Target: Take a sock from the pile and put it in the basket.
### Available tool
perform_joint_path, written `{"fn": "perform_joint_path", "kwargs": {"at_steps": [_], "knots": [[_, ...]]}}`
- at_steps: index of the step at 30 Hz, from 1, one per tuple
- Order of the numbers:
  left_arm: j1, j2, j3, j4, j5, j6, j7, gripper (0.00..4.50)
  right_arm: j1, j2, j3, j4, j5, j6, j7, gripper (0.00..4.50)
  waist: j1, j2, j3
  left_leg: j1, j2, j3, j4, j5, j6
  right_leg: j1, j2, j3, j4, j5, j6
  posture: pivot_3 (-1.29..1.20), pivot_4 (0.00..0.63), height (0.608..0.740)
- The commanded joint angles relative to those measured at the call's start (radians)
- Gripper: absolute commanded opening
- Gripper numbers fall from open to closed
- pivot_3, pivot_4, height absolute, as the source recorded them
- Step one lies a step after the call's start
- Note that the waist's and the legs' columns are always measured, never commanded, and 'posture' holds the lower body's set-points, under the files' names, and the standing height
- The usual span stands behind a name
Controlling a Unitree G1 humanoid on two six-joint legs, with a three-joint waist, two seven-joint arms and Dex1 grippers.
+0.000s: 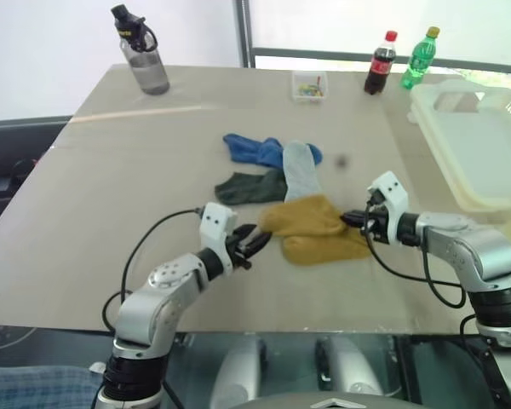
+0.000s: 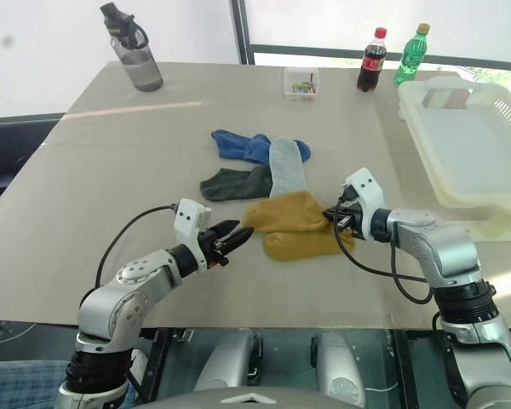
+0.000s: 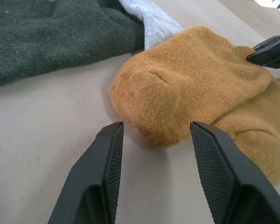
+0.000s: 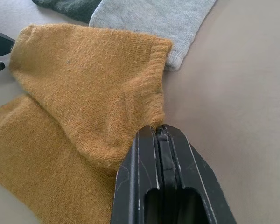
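The right pincer [image 2: 334, 216] is clamped shut on the cuff edge of the mustard sock [image 2: 294, 223], which lies on the tabletop [image 2: 111, 162] at the pile's [image 2: 264, 170] near edge. Lifting and carrying to the basket [image 2: 468, 145] remain. The left pincer [image 2: 236, 233] hovers half-open at the sock's toe, both arms reaching low and inward.

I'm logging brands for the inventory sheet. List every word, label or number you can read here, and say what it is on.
No text can be read.
Red-capped cola bottle: red label, lettering too small to read.
Green bottle: label too small to read.
Dark-capped water bottle: no visible print.
Small clear box: no legible marking.
Socks, basket, both grippers: no lettering visible.
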Motion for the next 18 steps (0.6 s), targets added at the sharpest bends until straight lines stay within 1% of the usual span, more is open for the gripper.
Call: {"fn": "perform_joint_path", "kwargs": {"at_steps": [1, 2, 5, 6, 7, 8, 18], "knots": [[-0.027, -0.006, 0.006, 0.004, -0.019, -0.008, 0.002, 2.43, -0.004, 0.002, -0.021, -0.035, -0.002, -0.002, -0.011, 0.05, 0.000, 0.000, 0.000, 0.000, 0.000, 0.000, 0.000, 0.000, 0.000, 0.000, 0.000, 0.000, 0.000, 0.000, 0.000, 0.00, 0.150, 0.740], [-0.032, -0.012, 0.008, 0.010, -0.021, -0.012, 0.005, 2.43, -0.003, 0.002, -0.020, -0.038, -0.002, -0.003, -0.012, 0.05, 0.001, 0.000, 0.000, 0.000, 0.000, 0.000, 0.000, 0.000, 0.000, 0.000, 0.000, 0.000, 0.000, 0.000, 0.000, 0.00, 0.150, 0.740], [-0.047, -0.020, 0.009, 0.027, -0.023, -0.017, 0.007, 1.57, -0.001, 0.001, -0.020, -0.044, -0.002, -0.002, -0.014, 0.00, 0.000, 0.000, 0.000, 0.000, 0.000, 0.000, 0.000, 0.000, 0.000, 0.000, 0.000, 0.000, 0.000, 0.000, 0.000, 0.00, 0.150, 0.740], [-0.051, -0.019, 0.007, 0.031, -0.021, -0.016, 0.006, 1.06, -0.002, 0.000, -0.020, -0.044, -0.002, -0.002, -0.014, 0.00, 0.000, 0.000, 0.000, 0.000, 0.000, 0.000, 0.000, 0.000, 0.000, 0.000, 0.000, 0.000, 0.000, 0.000, 0.000, 0.00, 0.150, 0.740], [-0.053, -0.019, 0.006, 0.034, -0.020, -0.015, 0.006, 0.71, -0.001, -0.001, -0.021, -0.046, -0.002, -0.002, -0.016, 0.00, 0.000, 0.000, 0.000, 0.000, 0.000, 0.000, 0.000, 0.000, 0.000, 0.000, 0.000, 0.000, 0.000, 0.000, 0.000, 0.00, 0.150, 0.740], [-0.055, -0.014, 0.000, 0.036, -0.015, -0.013, 0.006, 0.08, -0.001, -0.002, -0.021, -0.045, -0.002, -0.003, -0.017, 0.00, 0.000, 0.000, 0.000, 0.000, 0.000, 0.000, 0.000, 0.000, 0.000, 0.000, 0.000, 0.000, 0.000, 0.000, 0.000, 0.00, 0.150, 0.740], [-0.060, 0.010, -0.045, 0.040, 0.005, -0.008, 0.002, 0.03, 0.006, 0.007, -0.015, -0.048, -0.007, -0.017, -0.022, 0.00, -0.001, 0.000, 0.000, 0.000, 0.000, 0.000, 0.000, 0.000, 0.000, 0.000, 0.000, 0.000, -0.001, 0.000, 0.000, 0.00, 0.150, 0.740]]}}
